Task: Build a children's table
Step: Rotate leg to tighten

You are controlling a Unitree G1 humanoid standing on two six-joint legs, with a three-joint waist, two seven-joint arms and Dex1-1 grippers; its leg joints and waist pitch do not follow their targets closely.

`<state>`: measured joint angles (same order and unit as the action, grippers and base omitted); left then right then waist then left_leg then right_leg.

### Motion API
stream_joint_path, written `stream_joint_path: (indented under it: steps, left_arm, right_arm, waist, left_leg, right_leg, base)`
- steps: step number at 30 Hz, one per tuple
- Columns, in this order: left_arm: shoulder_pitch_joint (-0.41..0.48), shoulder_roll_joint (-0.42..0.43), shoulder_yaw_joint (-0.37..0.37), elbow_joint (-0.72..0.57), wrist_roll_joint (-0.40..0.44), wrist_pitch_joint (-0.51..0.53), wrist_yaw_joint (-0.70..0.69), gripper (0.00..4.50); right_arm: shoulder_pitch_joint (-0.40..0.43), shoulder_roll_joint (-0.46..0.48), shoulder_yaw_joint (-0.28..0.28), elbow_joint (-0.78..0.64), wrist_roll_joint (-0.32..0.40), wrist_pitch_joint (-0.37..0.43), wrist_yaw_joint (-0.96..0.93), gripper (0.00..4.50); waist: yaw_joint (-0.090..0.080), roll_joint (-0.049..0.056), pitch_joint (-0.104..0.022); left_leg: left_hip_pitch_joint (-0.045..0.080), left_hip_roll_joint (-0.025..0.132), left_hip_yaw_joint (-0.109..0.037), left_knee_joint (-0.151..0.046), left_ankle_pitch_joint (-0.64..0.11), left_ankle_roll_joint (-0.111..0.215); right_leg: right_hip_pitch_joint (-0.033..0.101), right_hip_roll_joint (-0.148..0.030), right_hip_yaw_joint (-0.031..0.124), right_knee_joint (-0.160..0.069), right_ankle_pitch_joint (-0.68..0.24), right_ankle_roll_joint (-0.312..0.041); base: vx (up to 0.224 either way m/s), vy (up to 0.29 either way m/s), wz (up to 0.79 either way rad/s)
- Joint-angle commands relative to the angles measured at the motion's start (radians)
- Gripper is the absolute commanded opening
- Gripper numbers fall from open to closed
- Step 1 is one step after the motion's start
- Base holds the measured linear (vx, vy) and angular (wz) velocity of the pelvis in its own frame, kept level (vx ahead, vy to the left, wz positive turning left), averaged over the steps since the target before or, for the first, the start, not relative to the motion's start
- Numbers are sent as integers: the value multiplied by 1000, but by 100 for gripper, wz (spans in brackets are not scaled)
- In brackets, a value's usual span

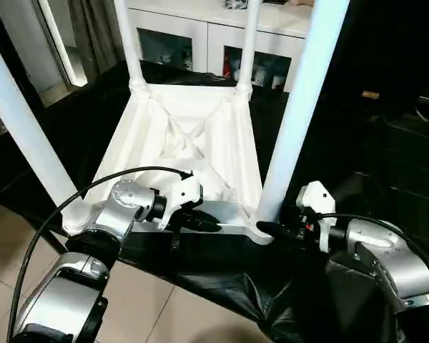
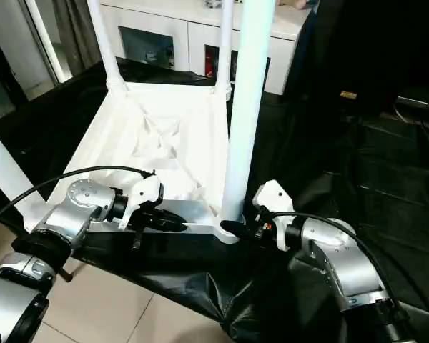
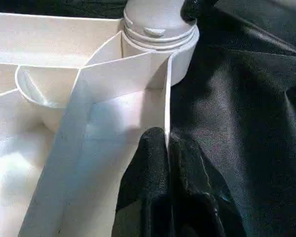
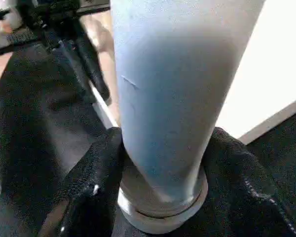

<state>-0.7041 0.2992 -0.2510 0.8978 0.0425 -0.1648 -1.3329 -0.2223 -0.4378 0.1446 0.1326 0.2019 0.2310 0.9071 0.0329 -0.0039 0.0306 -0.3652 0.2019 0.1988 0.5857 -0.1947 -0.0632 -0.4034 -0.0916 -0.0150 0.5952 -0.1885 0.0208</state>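
The children's table (image 1: 193, 143) lies upside down on a black cloth, ribbed underside up. Four white legs stand in its corner sockets: two far ones (image 1: 129, 43) (image 1: 249, 43), a near left one (image 1: 21, 136) and a near right one (image 1: 300, 107). My left gripper (image 1: 211, 223) is shut on the thin near rim wall of the top (image 3: 166, 123), its fingers (image 3: 153, 187) pinching it close to the near right socket. My right gripper (image 1: 268, 229) is around the base of the near right leg (image 4: 172, 98), with one finger (image 4: 93, 187) pressed on each side just above the socket collar.
The black cloth (image 1: 357, 179) covers the work surface and hangs over its near edge. Tiled floor (image 1: 150, 300) lies below in front. A white cabinet with glass doors (image 1: 200, 36) stands behind the table. The creased black cloth fills most of the right side.
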Motion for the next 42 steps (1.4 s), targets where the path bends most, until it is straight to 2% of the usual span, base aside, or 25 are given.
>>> stream_joint_path:
  steps: [1,3,4,5,6,7,9,11,12,13,14,17,20,22,23,24,25,28,30,31,33,34,36,37,42]
  left_arm:
    - [2,-31,-14,20,26,8,67,0]
    - [-15,-55,-10,49,47,21,161,0]
    - [-29,-82,-3,70,54,42,231,0]
    - [-37,-98,0,80,56,53,263,0]
    - [-47,-119,2,92,62,69,309,0]
    - [-51,-128,2,96,64,72,327,0]
    - [-81,-200,4,137,82,108,477,0]
    - [-88,-223,8,146,82,120,517,0]
    - [-97,-258,14,159,79,136,567,0]
    - [-103,-275,6,166,91,136,589,0]
    - [-107,-283,0,173,102,133,601,0]
    - [-110,-283,-5,178,111,116,598,0]
    - [-112,-257,-7,177,117,99,571,0]
    - [-104,-214,-19,165,123,75,499,0]
    - [-102,-206,-22,163,125,76,490,0]
    - [-102,-202,-22,165,127,76,488,0]
    - [-103,-202,-22,166,128,78,491,0]
    - [-83,-151,-29,145,116,21,368,0]
    - [-62,-109,-39,130,99,-40,245,0]
    - [-52,-93,-46,124,92,-69,190,0]
    - [-44,-77,-53,121,88,-83,145,0]
    - [-36,-59,-59,113,78,-92,86,0]
    - [-34,-51,-53,105,64,-84,58,0]
    - [-32,-46,-47,96,50,-80,29,0]
    - [-31,-28,-44,73,19,-108,-77,0]
  right_arm:
    - [7,44,12,65,-36,27,-99,207]
    - [-7,84,-15,102,-58,33,-200,206]
    - [-16,121,-35,122,-64,40,-272,205]
    - [-21,145,-46,132,-68,42,-318,205]
    - [-27,176,-62,142,-71,53,-378,205]
    - [-29,187,-67,145,-75,57,-402,204]
    - [-50,281,-102,166,-115,103,-607,204]
    - [-55,309,-114,169,-113,122,-648,204]
    - [-60,346,-116,169,-113,132,-685,204]
    - [-61,360,-98,169,-129,121,-697,204]
    - [-62,366,-82,172,-146,106,-701,204]
    - [-62,366,-71,177,-157,87,-695,204]
    - [-55,365,-99,143,-82,76,-614,274]
    - [-60,311,-124,105,-28,89,-507,274]
    - [-61,295,-126,96,-18,95,-481,290]
    - [-61,288,-127,91,-14,100,-469,316]
    - [-61,287,-127,90,-14,101,-467,316]
    - [-39,136,-96,28,-4,100,-272,324]
    - [-16,29,-94,-2,7,79,-151,324]
    - [-7,-5,-92,-13,13,75,-108,324]
    - [5,-35,-85,-25,14,70,-70,324]
    - [27,-75,-71,-51,19,68,-11,324]
    - [44,-97,-61,-69,21,68,20,324]
    - [56,-109,-59,-83,23,70,37,324]
    - [91,-146,-80,-98,37,58,51,324]
  waist:
    - [2,-3,-47]
    - [-4,-4,-41]
    - [-8,0,-38]
    - [-8,0,-38]
    - [-12,-4,-38]
    - [-12,-5,-38]
    - [-18,3,-38]
    - [-21,-1,-39]
    - [-20,5,-38]
    - [-20,8,-40]
    - [-20,5,-40]
    - [-17,7,-42]
    - [-15,8,-42]
    - [-15,5,-43]
    - [-13,7,-43]
    - [-15,7,-43]
    - [-16,7,-43]
    - [-19,5,-43]
    - [-17,3,-45]
    - [-19,5,-46]
    - [-16,4,-49]
    - [-15,2,-51]
    - [-7,5,-52]
    - [1,1,-51]
    - [27,5,-48]
  left_leg:
    - [9,24,-9,-71,-230,42]
    - [9,21,-11,-78,-288,13]
    - [15,21,-11,-80,-323,-5]
    - [15,21,-11,-80,-323,-5]
    - [14,18,-17,-82,-359,-26]
    - [15,18,-18,-84,-362,-27]
    - [20,17,-19,-85,-382,-41]
    - [18,14,-19,-84,-383,-41]
    - [17,13,-20,-85,-377,-30]
    - [18,14,-20,-84,-372,-27]
    - [16,14,-18,-83,-367,-24]
    - [11,12,-18,-84,-347,-11]
    - [10,13,-18,-86,-346,0]
    - [7,14,-20,-86,-359,9]
    - [8,15,-20,-86,-358,12]
    - [2,16,-20,-86,-338,16]
    - [1,16,-20,-86,-335,15]
    - [2,17,-21,-84,-328,17]
    - [-4,19,-19,-80,-292,41]
    - [-3,19,-17,-77,-282,51]
    - [-4,19,-16,-73,-254,62]
    - [0,21,-12,-69,-215,79]
    - [3,23,-10,-66,-187,95]
    - [5,25,-7,-64,-174,103]
    - [10,29,-3,-66,-181,87]
  right_leg:
    - [42,-33,18,-63,-121,-260]
    - [39,-34,16,-73,-231,-235]
    - [31,-33,17,-82,-297,-217]
    - [31,-33,17,-82,-297,-217]
    - [30,-34,16,-88,-383,-185]
    - [29,-34,15,-91,-394,-175]
    - [20,-31,16,-96,-407,-159]
    - [20,-31,17,-97,-415,-151]
    - [20,-31,18,-100,-411,-143]
    - [20,-30,18,-100,-387,-146]
    - [20,-29,19,-101,-374,-147]
    - [26,-29,19,-97,-334,-150]
    - [29,-30,18,-95,-316,-155]
    - [32,-30,17,-96,-328,-151]
    - [32,-31,17,-96,-326,-152]
    - [35,-32,17,-92,-300,-158]
    - [34,-32,17,-92,-299,-161]
    - [37,-32,16,-93,-304,-168]
    - [44,-34,18,-86,-240,-187]
    - [41,-35,18,-85,-214,-204]
    - [46,-35,17,-79,-162,-224]
    - [45,-33,17,-69,-71,-260]
    - [47,-34,16,-61,-12,-283]
    - [48,-32,16,-59,9,-291]
    - [46,-34,16,-58,-38,-291]
  base:
    - [0,0,0]
    - [0,0,0]
    - [0,0,0]
    - [0,0,0]
    - [0,0,0]
    - [0,0,0]
    - [0,0,0]
    - [0,0,0]
    - [0,0,0]
    - [0,0,0]
    - [0,0,0]
    - [0,0,0]
    - [0,0,0]
    - [0,0,0]
    - [0,0,0]
    - [0,0,0]
    - [0,0,0]
    - [0,0,0]
    - [0,0,0]
    - [0,0,0]
    - [0,0,0]
    - [0,0,0]
    - [0,0,0]
    - [0,0,0]
    - [0,0,0]
